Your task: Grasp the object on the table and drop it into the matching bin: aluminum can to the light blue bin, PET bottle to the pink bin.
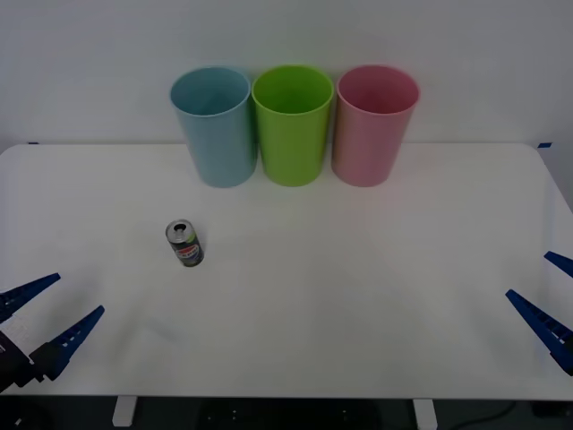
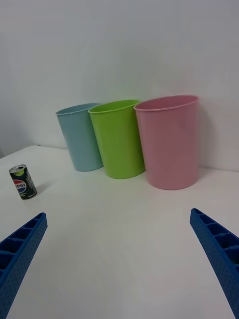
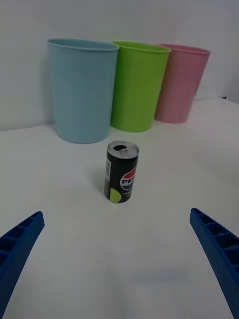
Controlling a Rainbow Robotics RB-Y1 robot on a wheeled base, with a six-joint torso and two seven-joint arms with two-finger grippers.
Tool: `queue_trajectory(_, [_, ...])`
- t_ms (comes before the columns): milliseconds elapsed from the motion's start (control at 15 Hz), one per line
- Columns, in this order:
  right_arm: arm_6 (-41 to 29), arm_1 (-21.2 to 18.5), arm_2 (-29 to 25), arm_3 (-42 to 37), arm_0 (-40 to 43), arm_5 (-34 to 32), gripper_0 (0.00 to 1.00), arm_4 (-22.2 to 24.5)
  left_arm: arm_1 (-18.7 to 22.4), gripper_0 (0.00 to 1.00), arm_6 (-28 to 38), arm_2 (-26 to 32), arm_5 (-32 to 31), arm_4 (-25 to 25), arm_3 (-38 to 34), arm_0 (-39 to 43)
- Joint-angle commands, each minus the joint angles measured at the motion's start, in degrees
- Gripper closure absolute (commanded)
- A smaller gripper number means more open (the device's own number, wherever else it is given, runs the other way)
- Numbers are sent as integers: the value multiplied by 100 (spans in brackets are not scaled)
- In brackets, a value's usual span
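The aluminum can (image 1: 184, 243) stands up on the table (image 1: 358, 296), on the left side, in front of the light blue bin (image 1: 215, 125). The left gripper (image 1: 45, 313) is near it, fingers wide apart, holding nothing. The right gripper (image 1: 546, 300) waits far off, also wide apart and empty. The left one should reach straight ahead and squeeze the can's middle. It looks light, so it may tip.

a lime green bin (image 1: 292, 124) stands upright at the back of the white surface, the middle one of three in a row, its sides just beside its neighbours. behind it rises a plain pale wall (image 1: 286, 31). small dark marks (image 1: 543, 144) sit at the far corners.
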Motion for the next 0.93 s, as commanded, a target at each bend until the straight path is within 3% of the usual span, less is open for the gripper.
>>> queue_trajectory(67, [0,0,0,0,0,0,0,0,-2,0,-403,-164,93,-36,388,-220])
queue_trajectory(533, [0,0,0,0,0,0,0,0,-2,0,-1554,-489,128,-1,1654,-984])
queue_trajectory(933, [0,0,0,0,0,0,0,0,-222,0,-1704,-718,330,87,2287,-1547])
